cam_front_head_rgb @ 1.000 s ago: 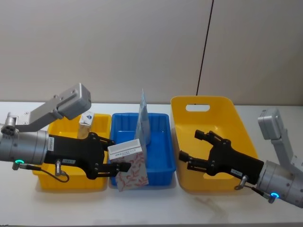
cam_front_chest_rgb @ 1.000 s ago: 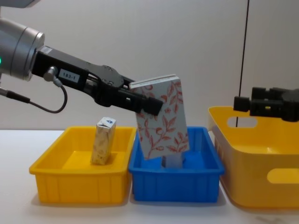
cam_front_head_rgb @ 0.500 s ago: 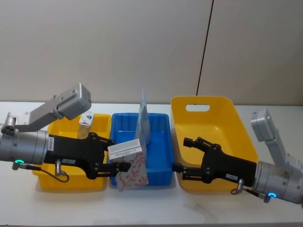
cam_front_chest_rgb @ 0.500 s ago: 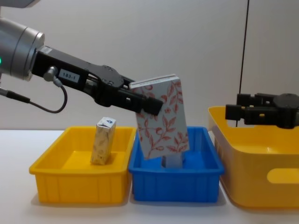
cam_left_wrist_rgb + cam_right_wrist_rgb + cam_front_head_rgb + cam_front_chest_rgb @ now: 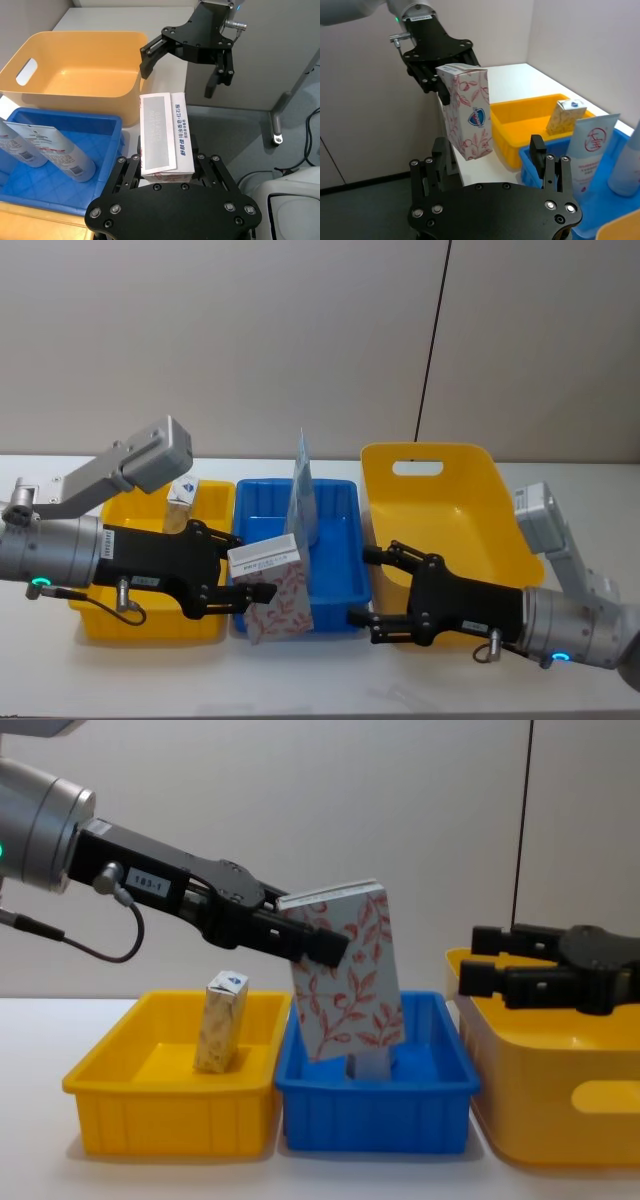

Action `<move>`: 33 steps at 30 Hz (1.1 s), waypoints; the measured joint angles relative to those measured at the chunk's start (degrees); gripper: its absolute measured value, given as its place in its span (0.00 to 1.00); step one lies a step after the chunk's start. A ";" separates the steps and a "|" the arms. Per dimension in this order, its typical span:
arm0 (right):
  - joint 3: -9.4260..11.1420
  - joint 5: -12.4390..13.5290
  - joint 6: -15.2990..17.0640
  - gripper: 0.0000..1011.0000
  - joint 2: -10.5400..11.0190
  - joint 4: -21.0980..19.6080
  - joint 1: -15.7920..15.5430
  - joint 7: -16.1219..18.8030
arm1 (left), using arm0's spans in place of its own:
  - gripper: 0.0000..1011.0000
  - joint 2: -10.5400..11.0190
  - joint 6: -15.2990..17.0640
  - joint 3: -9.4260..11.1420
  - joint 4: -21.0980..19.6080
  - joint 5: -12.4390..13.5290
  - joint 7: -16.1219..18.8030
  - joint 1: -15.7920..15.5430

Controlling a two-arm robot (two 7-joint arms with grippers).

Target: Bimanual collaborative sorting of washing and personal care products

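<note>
My left gripper [image 5: 252,568] is shut on a white box printed with red-orange leaves [image 5: 277,592], holding it upright and slightly tilted above the front edge of the blue tray [image 5: 350,540]. In the chest view the box [image 5: 350,975] hangs over that tray [image 5: 375,1120]. A pale blue-white tube [image 5: 303,490] stands inside the tray. My right gripper [image 5: 362,587] is open, just right of the box, at the left wall of the big yellow bin [image 5: 430,455]; nothing is between its fingers. A small box [image 5: 222,1023] stands in the yellow tray [image 5: 170,1125].
The three containers sit side by side on the white table: small yellow tray on the left, blue tray in the middle, large yellow bin [image 5: 560,1120] on the right. A plain wall rises close behind them.
My right gripper has moved left, from over the large yellow bin to close beside the held box. The left gripper and the box have stayed still.
</note>
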 joint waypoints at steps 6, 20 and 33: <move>-1.35 -0.30 -1.73 0.99 -1.07 2.52 1.73 1.97 | 0.39 0.00 0.00 0.00 0.00 0.00 0.00 0.00; -4.05 -0.83 -4.40 0.99 -3.64 8.73 5.77 5.86 | 0.39 0.00 0.00 0.00 0.00 0.00 0.00 0.00; -6.48 -1.57 -7.89 0.99 -7.12 16.56 10.71 9.43 | 0.39 0.00 0.00 0.00 0.00 0.00 0.00 0.00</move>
